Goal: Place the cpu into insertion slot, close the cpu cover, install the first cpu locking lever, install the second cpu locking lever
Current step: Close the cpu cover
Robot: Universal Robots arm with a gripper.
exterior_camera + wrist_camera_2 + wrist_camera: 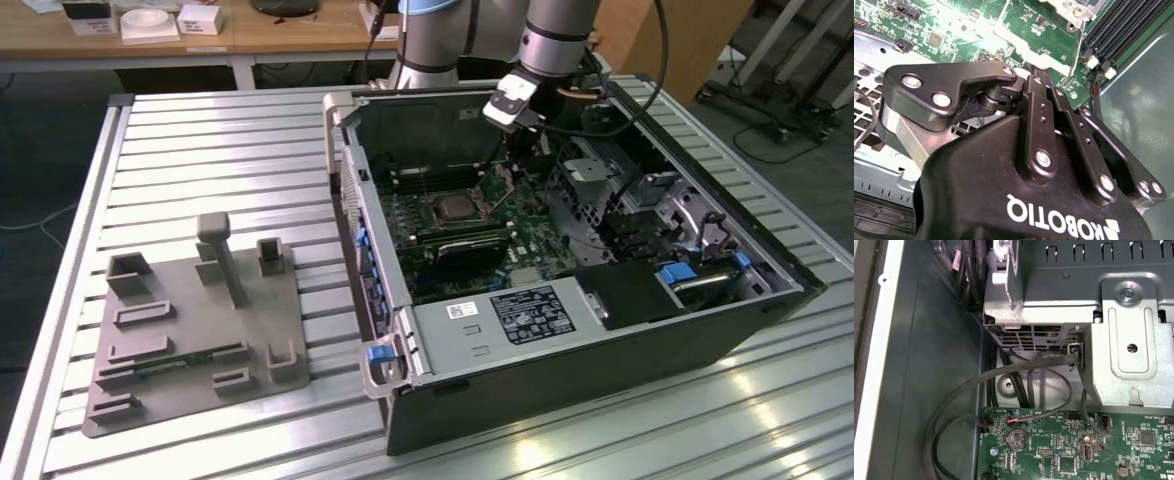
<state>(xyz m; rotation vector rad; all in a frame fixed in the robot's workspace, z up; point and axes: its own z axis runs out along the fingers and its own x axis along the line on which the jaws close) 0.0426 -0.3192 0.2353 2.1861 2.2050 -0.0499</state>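
The gripper (530, 150) hangs inside the open case (574, 390), over the green board (534, 225). In the second wrist view its black, screw-studded links converge to a point, so the fingers (1040, 107) look drawn together with nothing visible between them. The slot (451, 207), a dark square in a silvery rim, lies flat on the board, toward the exterior view's left of the gripper and a little nearer, clearly apart from it. A grey square sits in its middle, but I cannot tell whether that is the cpu. The board is matte and densely studded, the case dull sheet metal, and rubbery black cables (930, 440) loop along its wall.
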